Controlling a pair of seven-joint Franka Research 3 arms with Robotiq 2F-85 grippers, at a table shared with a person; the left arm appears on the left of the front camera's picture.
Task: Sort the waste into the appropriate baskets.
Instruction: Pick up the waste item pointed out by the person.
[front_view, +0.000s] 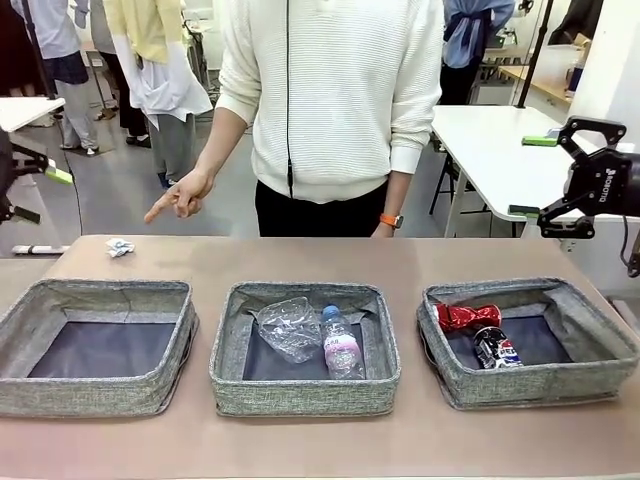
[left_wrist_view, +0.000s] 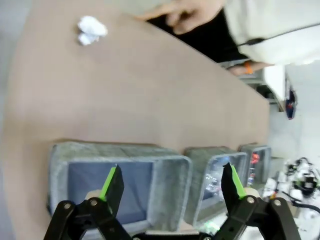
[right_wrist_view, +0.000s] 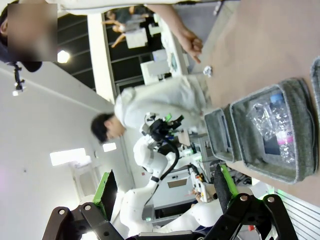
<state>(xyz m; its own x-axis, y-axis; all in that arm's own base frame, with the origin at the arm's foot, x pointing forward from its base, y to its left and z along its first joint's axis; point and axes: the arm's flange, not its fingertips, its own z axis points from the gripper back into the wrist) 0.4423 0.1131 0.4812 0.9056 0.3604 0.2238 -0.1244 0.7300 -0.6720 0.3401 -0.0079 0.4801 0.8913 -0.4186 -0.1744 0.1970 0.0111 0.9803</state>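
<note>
Front view is showing the small white paper wad (front_view: 120, 247) lying on the bare table at about twelve o'clock from the left basket (front_view: 30, 305), just beyond the middle of its far edge, while the person's hand (front_view: 182, 196) is pointing down toward it from one o'clock. Left gripper (left_wrist_view: 170, 182) is hovering above that empty basket with jaws spread wide and nothing between them, so it is best reaching out toward one o'clock, straddling the soft wad squarely. Right gripper (right_wrist_view: 162, 186) is idling, jaws equally spread.
</note>
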